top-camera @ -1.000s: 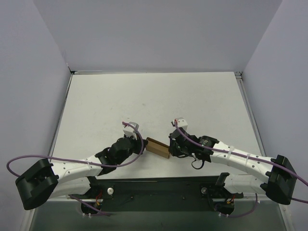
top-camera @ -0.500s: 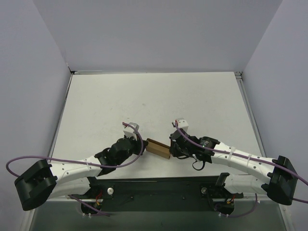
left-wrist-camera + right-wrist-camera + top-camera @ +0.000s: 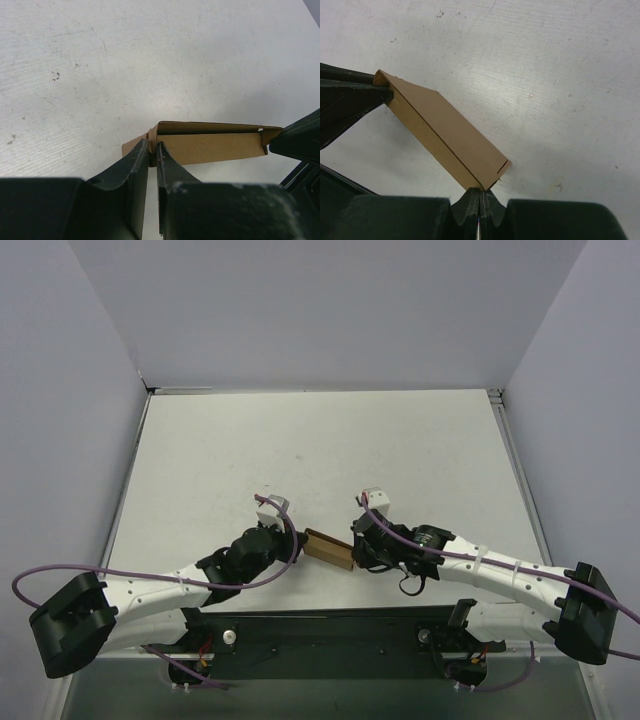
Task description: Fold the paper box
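Observation:
The paper box [image 3: 329, 549] is a small brown cardboard piece folded into a flat, narrow box, held between the two arms near the table's front edge. My left gripper [image 3: 302, 540] is shut on its left end. In the left wrist view the fingers [image 3: 153, 150] pinch a cardboard flap of the box [image 3: 210, 147]. My right gripper [image 3: 354, 553] is shut on the box's right end. In the right wrist view the closed gripper [image 3: 480, 192] pinches the near corner of the box [image 3: 445, 132], and the left gripper's fingers [image 3: 350, 92] show at its far end.
The white table [image 3: 320, 450] stretches behind the box up to grey walls at the back and sides. A black mounting bar [image 3: 330, 625] with the arm bases runs along the near edge. Purple cables trail from both arms.
Almost nothing has changed. Both grippers keep their hold on the box; the right wrist has shifted very slightly.

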You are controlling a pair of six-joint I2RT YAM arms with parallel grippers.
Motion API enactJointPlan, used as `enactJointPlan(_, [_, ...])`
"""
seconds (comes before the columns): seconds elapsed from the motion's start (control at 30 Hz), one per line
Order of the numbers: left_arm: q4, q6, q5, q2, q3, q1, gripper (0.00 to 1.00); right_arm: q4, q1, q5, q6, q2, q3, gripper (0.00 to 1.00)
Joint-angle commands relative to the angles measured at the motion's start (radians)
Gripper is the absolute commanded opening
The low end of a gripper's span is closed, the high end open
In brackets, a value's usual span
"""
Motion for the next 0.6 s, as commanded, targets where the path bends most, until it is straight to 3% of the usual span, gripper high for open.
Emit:
enactJointPlan(0.0, [-0.101,-0.01,0.062,0.0,-0.001,-0.02,0.2,-0.082,0.017,0.018,-0.006,0.02,0.014,0.0])
enactJointPlan(0.57, [-0.107,-0.001,0.062,0.002,0.005,-0.02,0.2,-0.117,0.02,0.026,-0.015,0.049,0.025,0.0])
